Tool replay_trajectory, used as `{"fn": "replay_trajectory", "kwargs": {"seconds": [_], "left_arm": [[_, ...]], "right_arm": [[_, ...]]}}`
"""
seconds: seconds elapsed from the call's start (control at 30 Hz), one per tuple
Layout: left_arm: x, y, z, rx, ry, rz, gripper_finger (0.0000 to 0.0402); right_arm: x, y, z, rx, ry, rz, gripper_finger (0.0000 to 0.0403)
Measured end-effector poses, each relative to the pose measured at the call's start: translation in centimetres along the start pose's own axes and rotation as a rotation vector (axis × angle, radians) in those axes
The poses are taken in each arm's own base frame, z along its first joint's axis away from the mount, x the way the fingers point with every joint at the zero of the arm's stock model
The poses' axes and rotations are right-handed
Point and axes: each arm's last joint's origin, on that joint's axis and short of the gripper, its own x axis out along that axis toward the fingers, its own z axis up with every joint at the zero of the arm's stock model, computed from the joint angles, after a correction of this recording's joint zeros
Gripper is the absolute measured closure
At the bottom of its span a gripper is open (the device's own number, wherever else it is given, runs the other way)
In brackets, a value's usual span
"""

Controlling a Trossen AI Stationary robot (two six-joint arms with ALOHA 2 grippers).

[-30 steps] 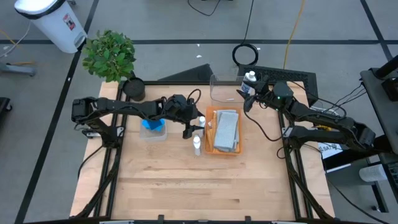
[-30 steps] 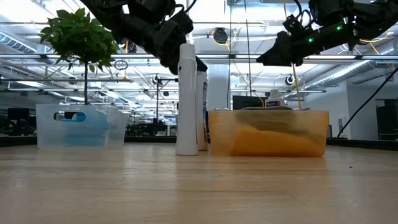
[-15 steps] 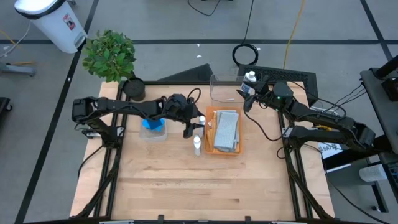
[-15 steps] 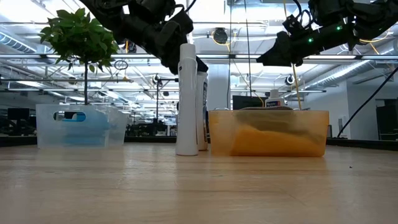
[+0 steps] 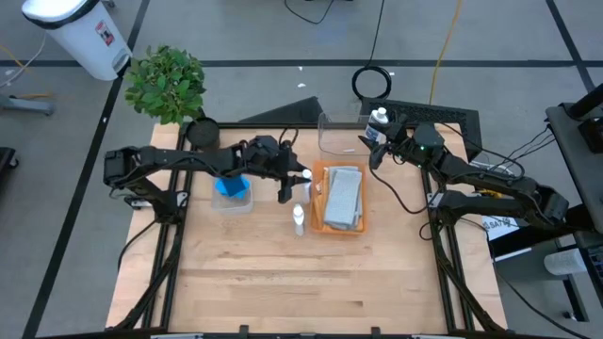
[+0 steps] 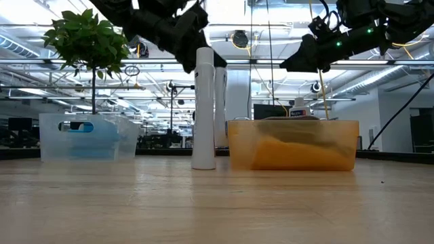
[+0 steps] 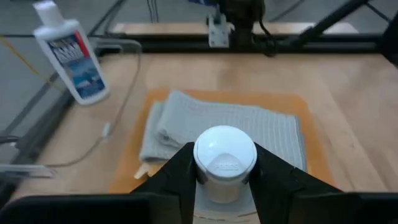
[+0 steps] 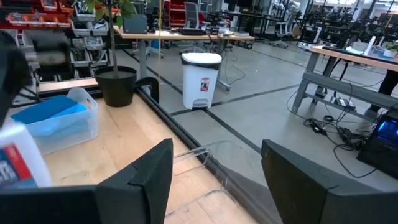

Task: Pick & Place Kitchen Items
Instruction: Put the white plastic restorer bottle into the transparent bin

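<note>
Left wrist view shows the left gripper, its fingers pinching the cap of an upright white bottle just beside the orange tray, while the right gripper hangs spread near the far bin.

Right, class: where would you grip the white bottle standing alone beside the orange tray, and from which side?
Grip the white bottle around its upper body, just under the cap, coming down from above. It stands upright, tall and slim, and the orange tray sits close beside it, so a sideways approach looks cramped.
</note>
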Motion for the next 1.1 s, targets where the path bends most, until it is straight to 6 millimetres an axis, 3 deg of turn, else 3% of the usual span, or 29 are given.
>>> {"fn": "replay_trajectory", "kwargs": {"seconds": [0.27, 0.53, 0.73, 1.1], "left_arm": [[-2.0, 0.0, 2.5, -0.01, -0.09, 0.105, 0.0286], [-2.8, 0.4, 4.8, -0.05, -0.186, 0.339, 0.0286], [-3.1, 0.5, 5.7, -0.115, -0.291, 0.38, 0.0286], [-3.1, 0.7, 5.8, -0.175, -0.314, 0.449, 0.0286]], "right_arm": [[0.4, 1.5, -0.6, -0.001, -0.013, 0.168, 0.0191], [2.3, 6.2, -1.5, -0.035, -0.068, 0.352, 0.019], [4.2, 9.3, -2.5, -0.188, -0.073, 0.207, 0.019], [7.4, 11.5, -1.6, -0.201, -0.101, 0.178, 0.0169]]}}
